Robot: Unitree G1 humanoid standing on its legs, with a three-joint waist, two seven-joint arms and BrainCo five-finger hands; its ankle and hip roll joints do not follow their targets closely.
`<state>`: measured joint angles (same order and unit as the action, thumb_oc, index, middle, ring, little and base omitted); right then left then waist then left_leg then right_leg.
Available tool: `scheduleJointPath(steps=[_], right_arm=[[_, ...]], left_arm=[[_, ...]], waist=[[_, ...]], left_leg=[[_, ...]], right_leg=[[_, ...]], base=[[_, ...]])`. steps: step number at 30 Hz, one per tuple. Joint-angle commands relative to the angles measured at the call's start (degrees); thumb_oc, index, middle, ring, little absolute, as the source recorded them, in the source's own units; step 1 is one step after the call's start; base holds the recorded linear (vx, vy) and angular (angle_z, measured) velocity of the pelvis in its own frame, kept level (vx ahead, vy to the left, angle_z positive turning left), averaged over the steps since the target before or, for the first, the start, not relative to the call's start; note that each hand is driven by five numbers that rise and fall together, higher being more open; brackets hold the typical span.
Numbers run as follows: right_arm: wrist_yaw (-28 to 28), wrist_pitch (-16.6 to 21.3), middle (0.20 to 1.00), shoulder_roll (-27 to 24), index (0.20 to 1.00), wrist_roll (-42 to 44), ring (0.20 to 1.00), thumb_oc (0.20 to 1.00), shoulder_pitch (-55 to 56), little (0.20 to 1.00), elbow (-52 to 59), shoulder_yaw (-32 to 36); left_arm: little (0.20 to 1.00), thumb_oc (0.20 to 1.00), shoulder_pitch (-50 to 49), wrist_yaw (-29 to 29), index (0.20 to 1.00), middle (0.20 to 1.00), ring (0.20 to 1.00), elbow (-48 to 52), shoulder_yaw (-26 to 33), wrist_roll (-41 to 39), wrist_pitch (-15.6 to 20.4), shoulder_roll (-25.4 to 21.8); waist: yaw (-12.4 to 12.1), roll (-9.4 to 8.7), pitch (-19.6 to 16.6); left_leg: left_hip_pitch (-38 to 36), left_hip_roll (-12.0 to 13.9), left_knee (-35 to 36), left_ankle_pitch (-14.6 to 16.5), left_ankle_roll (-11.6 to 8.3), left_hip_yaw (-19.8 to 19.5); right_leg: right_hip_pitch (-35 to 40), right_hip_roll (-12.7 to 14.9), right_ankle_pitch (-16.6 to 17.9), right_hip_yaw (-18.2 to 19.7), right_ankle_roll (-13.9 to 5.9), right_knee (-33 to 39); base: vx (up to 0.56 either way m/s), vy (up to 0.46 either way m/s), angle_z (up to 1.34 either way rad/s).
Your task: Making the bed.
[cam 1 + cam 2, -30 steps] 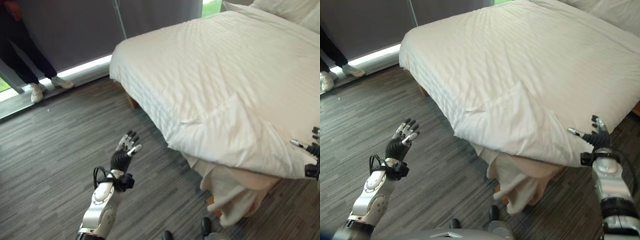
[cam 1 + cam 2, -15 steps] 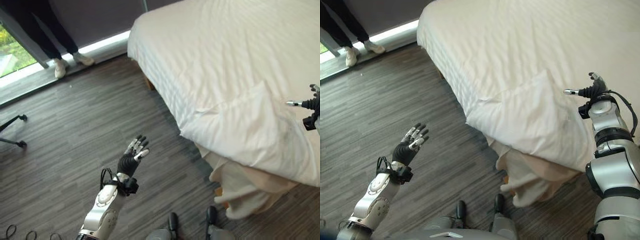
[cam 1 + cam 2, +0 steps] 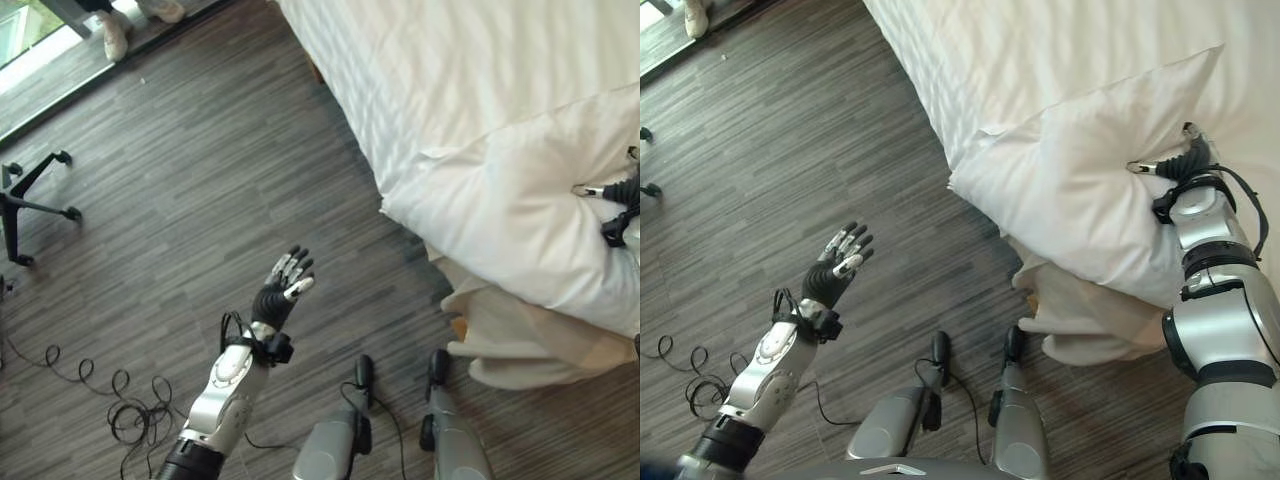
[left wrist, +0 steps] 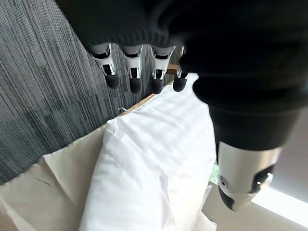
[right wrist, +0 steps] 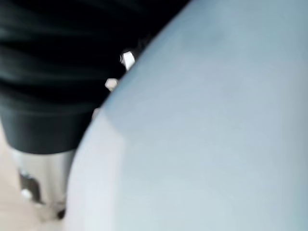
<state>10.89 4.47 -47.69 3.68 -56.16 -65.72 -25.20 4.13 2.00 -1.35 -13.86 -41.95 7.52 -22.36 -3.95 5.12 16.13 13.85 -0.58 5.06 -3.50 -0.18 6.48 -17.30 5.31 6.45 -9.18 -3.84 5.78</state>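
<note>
The bed carries a white striped duvet (image 3: 500,80). Its near corner (image 3: 1080,170) is folded back into a thick flap over the bed's edge. Beneath it a beige sheet (image 3: 1080,320) hangs crumpled toward the floor. My right hand (image 3: 1187,160) lies on the flap's right side, thumb straight and pressing a small wrinkle into the cloth. White cloth (image 5: 216,120) sits right against that hand in the right wrist view. Over the grey wood floor, well left of the bed, my left hand (image 3: 282,290) is held out open with nothing in it. Its straight fingers (image 4: 134,72) point toward the duvet (image 4: 159,159).
A person's light shoes (image 3: 115,30) stand by the window sill at the far left. A black stand's legs (image 3: 30,200) spread on the floor at the left edge. Grey plank floor (image 3: 200,180) stretches between my left arm and the bed.
The camera has tipped down and closer to the bed's corner. My right hand moved from beside the bed's edge down onto the folded duvet flap. The left hand stays held out, open.
</note>
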Motion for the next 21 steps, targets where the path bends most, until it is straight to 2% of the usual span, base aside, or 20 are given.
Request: scheduleJointPath(steps=[1, 2, 3, 4, 6, 8, 10, 11, 12, 16, 17, 18, 21], right_arm=[[-5.7, 0.5, 0.2, 8.3, 0.2, -3.9, 0.2, 0.2, 4.8, 0.2, 1.7, -6.6], [-7.5, 0.9, 0.2, 8.3, 0.2, -10.5, 0.2, 0.2, 11.3, 0.2, 11.4, -10.2], [-7.5, 0.9, 0.2, 8.3, 0.2, -10.6, 0.2, 0.2, 11.4, 0.2, 11.4, -10.2], [-10.1, 0.9, 0.2, 4.8, 0.2, -19.2, 0.2, 0.2, 18.7, 0.2, 21.9, -12.0], [-12.9, 0.5, 0.2, 1.9, 0.2, -27.3, 0.2, 0.2, 28.7, 0.2, 25.9, -10.3], [-13.5, 0.3, 0.2, 1.4, 0.2, -30.1, 0.2, 0.2, 33.8, 0.2, 26.4, -8.9], [-14.7, -0.5, 0.2, 2.3, 0.2, -36.8, 0.2, 0.2, 43.9, 0.2, 25.3, -6.3], [-14.6, -1.5, 0.2, 4.7, 0.2, -40.0, 0.2, 0.2, 51.8, 0.2, 21.7, -3.7], [-14.0, -2.0, 0.2, 6.1, 0.2, -41.4, 0.2, 0.2, 54.6, 0.2, 19.5, -3.0], [-11.3, -3.4, 0.2, 10.7, 0.2, -43.0, 0.2, 0.2, 60.7, 0.2, 11.3, -0.9], [-10.8, -3.9, 0.2, 12.4, 0.2, -42.7, 0.2, 0.2, 62.0, 0.2, 8.5, -0.3], [-9.9, -5.2, 0.2, 16.3, 0.2, -42.5, 0.2, 0.2, 63.9, 0.2, 2.3, 0.3], [-8.5, -6.9, 0.2, 21.1, 0.2, -40.9, 0.2, 0.2, 65.6, 0.2, -4.5, 1.3]], left_arm=[[1.0, 1.0, 0.2, -1.2, 1.0, 1.0, 1.0, 3.7, -0.4, 1.7, 4.0, -0.9], [1.0, 1.0, 0.2, -1.7, 1.0, 1.0, 1.0, 3.5, 0.9, 2.5, 4.2, -0.7], [1.0, 1.0, 0.1, -1.7, 1.0, 1.0, 1.0, 3.5, 0.9, 2.5, 4.2, -0.7], [1.0, 1.0, -0.8, -1.4, 1.0, 1.0, 1.0, 3.3, 2.6, 3.4, 4.2, -0.8], [1.0, 1.0, -2.1, -1.0, 1.0, 1.0, 1.0, 3.1, 4.0, 3.8, 4.1, -1.0], [1.0, 1.0, -2.5, -0.9, 1.0, 1.0, 1.0, 2.8, 4.8, 4.1, 4.2, -1.2], [1.0, 1.0, -3.3, -0.9, 1.0, 1.0, 1.0, 2.3, 5.9, 4.6, 4.1, -1.5], [1.0, 1.0, -4.1, -1.1, 1.0, 1.0, 1.0, 2.1, 6.7, 5.0, 4.1, -1.8], [1.0, 1.0, -4.1, -1.3, 1.0, 1.0, 1.0, 1.8, 7.2, 5.1, 4.2, -1.9], [1.0, 1.0, -3.8, -2.0, 1.0, 1.0, 1.0, 1.4, 7.0, 5.2, 4.6, -2.4], [1.0, 1.0, -3.6, -2.4, 1.0, 1.0, 1.0, 1.4, 7.0, 5.4, 4.7, -2.5], [1.0, 1.0, -3.3, -2.9, 1.0, 1.0, 1.0, 1.4, 6.9, 5.2, 4.7, -2.3], [1.0, 1.0, -3.1, -3.5, 1.0, 1.0, 1.0, 1.7, 7.0, 5.7, 4.5, -2.2]], waist=[[-1.6, 0.29, 0.9], [-0.5, -0.25, 1.5], [-0.5, -0.27, 1.3], [0.7, -0.96, 1.6], [1.8, -1.42, 1.7], [2.4, -1.71, 1.7], [3.6, -2.25, 1.7], [4.5, -2.74, 1.6], [5.1, -3.05, 1.6], [6.0, -4.01, 1.4], [6.2, -4.23, 1.4], [6.6, -4.49, 1.2], [7.1, -4.58, 0.8]], left_leg=[[0.5, -1.8, -0.1, 1.5, 1.07, -1.1], [-0.1, -1.8, -0.1, 1.9, 1.04, -1.0], [0.0, -1.8, -0.1, 1.8, 1.06, -1.0], [-0.4, -1.8, -0.1, 2.2, 1.13, -1.1], [-1.1, -1.8, -0.1, 2.6, 1.29, -1.5], [-1.5, -1.8, -0.1, 2.8, 1.38, -1.8], [-2.5, -1.9, -0.1, 3.3, 1.63, -2.0], [-3.2, -1.9, -0.1, 3.6, 1.82, -2.2], [-3.4, -1.9, -0.1, 3.8, 1.91, -2.0], [-4.5, -2.0, -0.1, 4.2, 2.14, -1.7], [-4.7, -2.0, -0.1, 4.3, 2.17, -1.5], [-5.2, -2.0, -0.1, 4.5, 2.28, -1.2], [-6.3, -2.0, -0.1, 5.0, 2.43, -0.8]], right_leg=[[1.1, -3.9, -3.5, 0.4, 1.46, -0.8], [1.7, -4.0, -3.8, 0.5, 1.49, -0.8], [1.6, -4.0, -3.8, 0.5, 1.49, -0.8], [2.0, -4.1, -4.0, 0.6, 1.5, -0.8], [2.9, -4.0, -4.5, 0.2, 1.49, -0.8], [3.4, -4.0, -4.7, 0.0, 1.5, -0.8], [4.5, -3.8, -5.1, -0.3, 1.41, -0.8], [5.4, -3.6, -5.4, -0.5, 1.41, -0.8], [5.6, -3.6, -5.3, -0.4, 1.39, -0.8], [6.5, -3.6, -5.2, 0.0, 1.27, -0.8], [6.6, -3.6, -5.2, 0.2, 1.23, -0.8], [7.0, -3.6, -5.3, 0.5, 1.23, -0.8], [7.9, -3.7, -5.4, 1.0, 1.19, -0.8]], base=[[0.03, 0.017, -0.13], [0.01, 0.01, -0.12], [0.02, 0.026, -0.1], [0.02, 0.025, -0.09], [0.03, 0.031, 0.0], [0.0, 0.0, 0.0], [0.04, 0.049, 0.17], [0.04, 0.066, 0.33], [0.03, 0.052, 0.28], [0.01, 0.047, 0.03], [0.01, 0.075, 0.04], [0.0, 0.072, 0.03], [0.01, 0.06, 0.05]])
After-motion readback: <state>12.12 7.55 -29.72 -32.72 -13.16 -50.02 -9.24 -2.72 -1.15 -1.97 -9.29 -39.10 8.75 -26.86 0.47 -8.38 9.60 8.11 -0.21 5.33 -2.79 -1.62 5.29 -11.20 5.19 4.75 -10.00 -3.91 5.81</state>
